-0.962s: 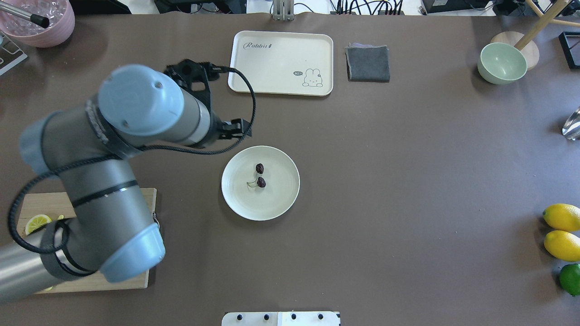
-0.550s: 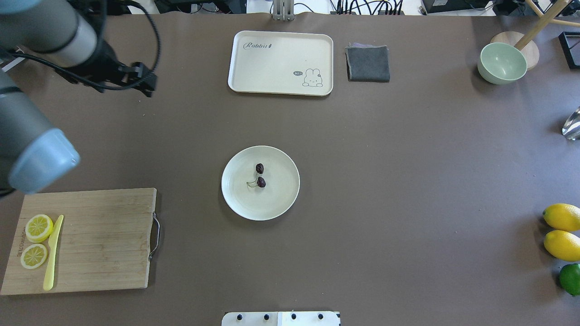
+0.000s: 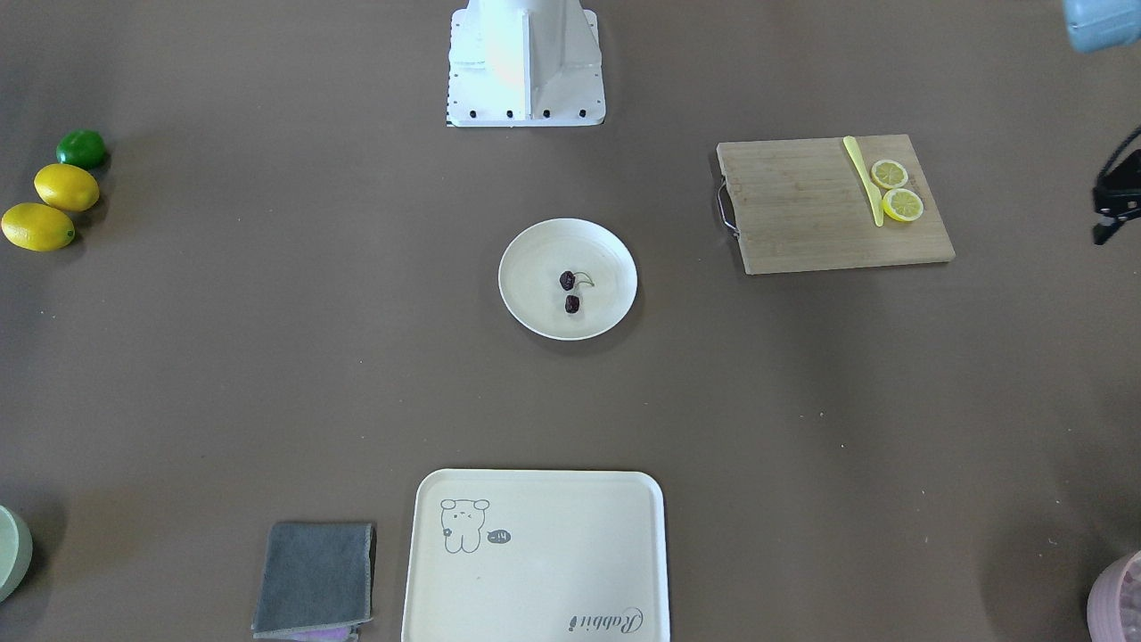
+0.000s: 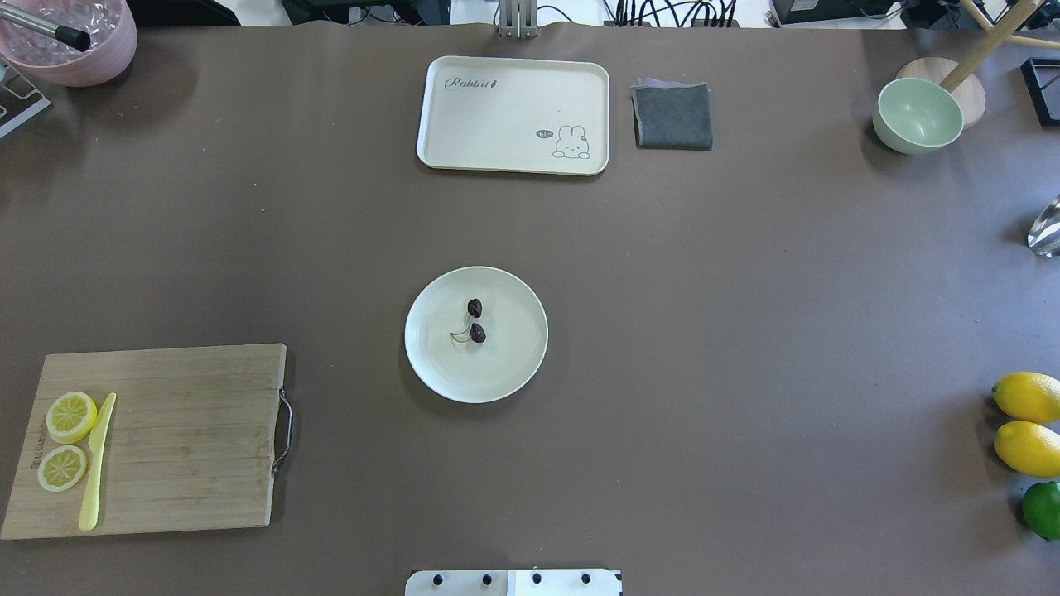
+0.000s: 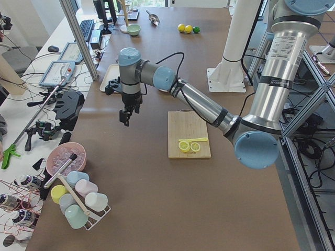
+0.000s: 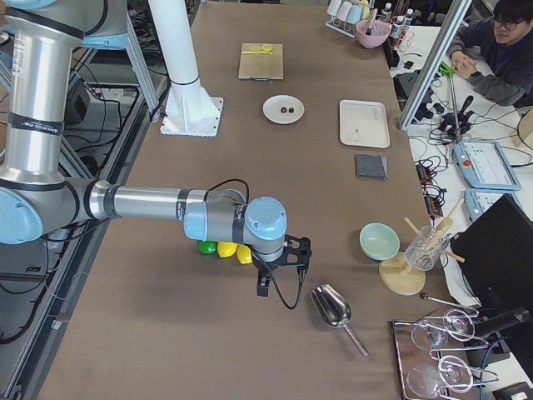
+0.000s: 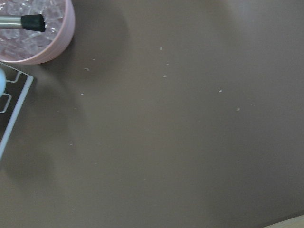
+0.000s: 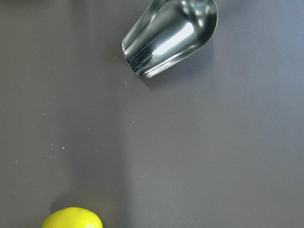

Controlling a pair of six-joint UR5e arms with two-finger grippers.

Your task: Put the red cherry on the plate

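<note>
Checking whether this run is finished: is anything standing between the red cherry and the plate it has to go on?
Nothing visible does. The red cherry already lies on the plate, near its middle, and another cherry is on the plate too.

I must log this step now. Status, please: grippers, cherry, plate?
Left gripper over bare table, right gripper near the lemons; left one open, right one open or shut, cannot tell. Red cherry lies on the plate, both grippers far off. Nothing in the way.
</note>
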